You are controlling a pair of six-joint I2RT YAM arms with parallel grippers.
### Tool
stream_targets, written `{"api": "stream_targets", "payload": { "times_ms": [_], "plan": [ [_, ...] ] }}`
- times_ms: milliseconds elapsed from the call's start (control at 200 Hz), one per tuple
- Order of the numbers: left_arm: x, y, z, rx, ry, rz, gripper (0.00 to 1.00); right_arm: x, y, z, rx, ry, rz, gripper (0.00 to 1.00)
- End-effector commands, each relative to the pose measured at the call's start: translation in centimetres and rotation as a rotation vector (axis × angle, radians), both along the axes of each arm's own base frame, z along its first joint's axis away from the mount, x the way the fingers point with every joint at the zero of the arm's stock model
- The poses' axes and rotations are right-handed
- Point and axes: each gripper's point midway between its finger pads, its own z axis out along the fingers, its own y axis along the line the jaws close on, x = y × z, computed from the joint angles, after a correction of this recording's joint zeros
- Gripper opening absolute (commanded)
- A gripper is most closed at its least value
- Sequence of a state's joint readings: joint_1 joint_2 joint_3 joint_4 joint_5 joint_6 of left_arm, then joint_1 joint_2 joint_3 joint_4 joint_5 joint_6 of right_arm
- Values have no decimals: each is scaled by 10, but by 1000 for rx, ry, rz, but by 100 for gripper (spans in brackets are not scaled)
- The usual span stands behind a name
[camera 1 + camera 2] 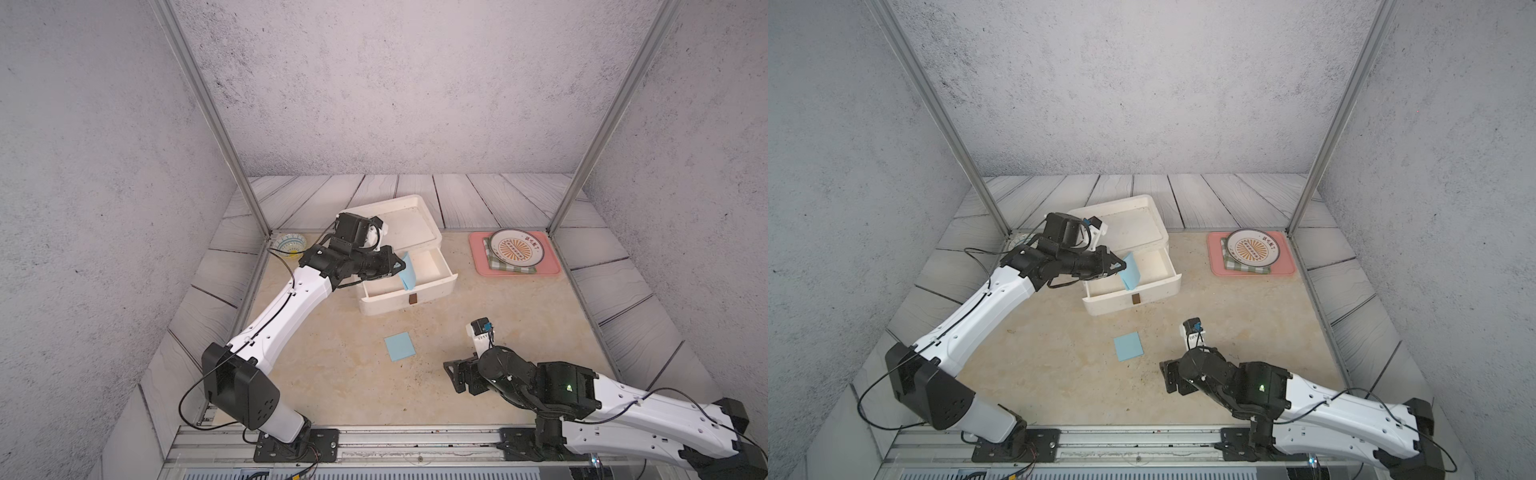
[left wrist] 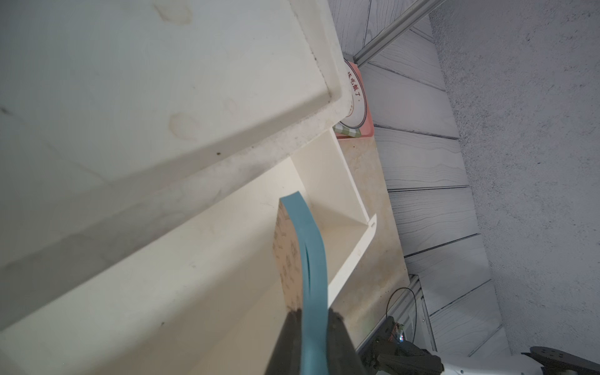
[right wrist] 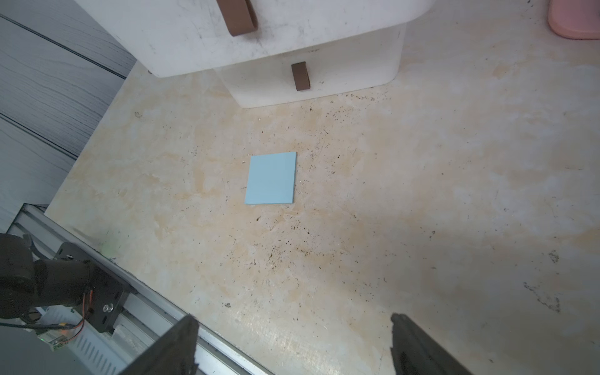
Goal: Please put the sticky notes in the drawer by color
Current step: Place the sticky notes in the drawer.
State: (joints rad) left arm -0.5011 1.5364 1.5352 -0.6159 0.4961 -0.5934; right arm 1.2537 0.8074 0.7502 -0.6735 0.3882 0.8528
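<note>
A light blue sticky note pad [image 1: 407,272] [image 1: 1129,272] hangs on edge over the pulled-out top drawer [image 1: 432,289] [image 1: 1156,286] of the white drawer cabinet [image 1: 390,204]. My left gripper [image 1: 400,266] [image 1: 1121,266] is shut on it. In the left wrist view the pad [image 2: 305,246] shows a tan patterned back and sits between the dark fingers of the left gripper [image 2: 311,319], above the drawer's bare inside [image 2: 194,276]. Another light blue sticky note pad [image 1: 400,346] [image 1: 1128,346] [image 3: 271,178] lies flat on the table. My right gripper [image 1: 455,376] [image 1: 1169,376] [image 3: 292,319] stands open and holds nothing, near the front and to the right of that pad.
A pink tray [image 1: 549,270] at the back right carries a green checked cloth [image 1: 511,268] and a patterned plate [image 1: 515,248]. A small patterned bowl [image 1: 289,243] sits at the back left behind the left arm. A metal rail [image 1: 415,440] runs along the table's front edge.
</note>
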Motion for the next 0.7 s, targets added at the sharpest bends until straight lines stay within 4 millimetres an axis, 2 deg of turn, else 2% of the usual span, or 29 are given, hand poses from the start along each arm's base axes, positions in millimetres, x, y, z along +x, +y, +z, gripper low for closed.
{"api": "stream_targets", "payload": {
  "times_ms": [0, 215, 265, 325, 430, 595, 696],
  "plan": [
    [9, 4, 14, 14, -109, -3, 3, 2, 8, 2, 7, -15, 16, 94],
    [8, 11, 0, 66, -114, 0, 15, 5, 18, 0, -13, -14, 30, 94],
    [7, 12, -2, 75, -112, -8, 27, 4, 23, -2, -10, -9, 41, 94],
    [6, 13, -2, 87, -109, -17, 48, 4, 27, -5, -18, -1, 50, 94],
    [1, 23, 5, 114, -121, -10, 65, 5, 38, -13, -42, 15, 64, 95],
    [-9, 61, 20, 174, -178, 76, 76, 19, 62, -36, -96, 23, 59, 99],
    [-21, 87, 22, 184, -185, 129, 76, 33, 73, -49, -143, 10, 7, 99]
  ]
}}
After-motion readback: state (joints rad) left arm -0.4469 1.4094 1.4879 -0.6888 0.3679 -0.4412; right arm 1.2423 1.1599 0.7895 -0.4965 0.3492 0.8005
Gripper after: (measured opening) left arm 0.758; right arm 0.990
